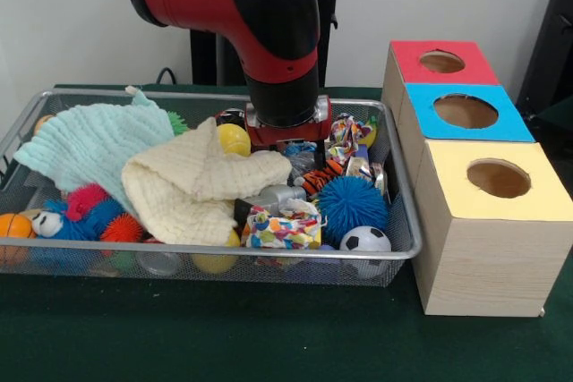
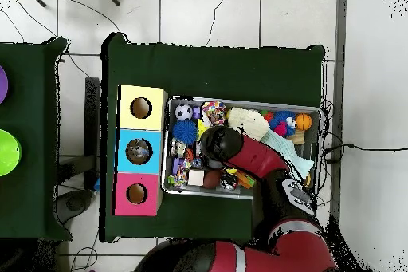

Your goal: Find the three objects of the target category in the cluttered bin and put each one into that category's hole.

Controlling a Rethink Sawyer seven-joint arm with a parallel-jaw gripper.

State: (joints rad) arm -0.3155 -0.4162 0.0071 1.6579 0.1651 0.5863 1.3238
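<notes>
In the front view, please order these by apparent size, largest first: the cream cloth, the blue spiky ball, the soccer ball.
1. cream cloth
2. blue spiky ball
3. soccer ball, though it lies nearest the camera

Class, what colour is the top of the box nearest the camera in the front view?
Yellow top, clearest in the front view.

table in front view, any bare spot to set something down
The green table is bare in front of the mesh bin, up to the yellow-topped box. The bin is crowded: cloths, spiky balls, soccer ball.
</notes>
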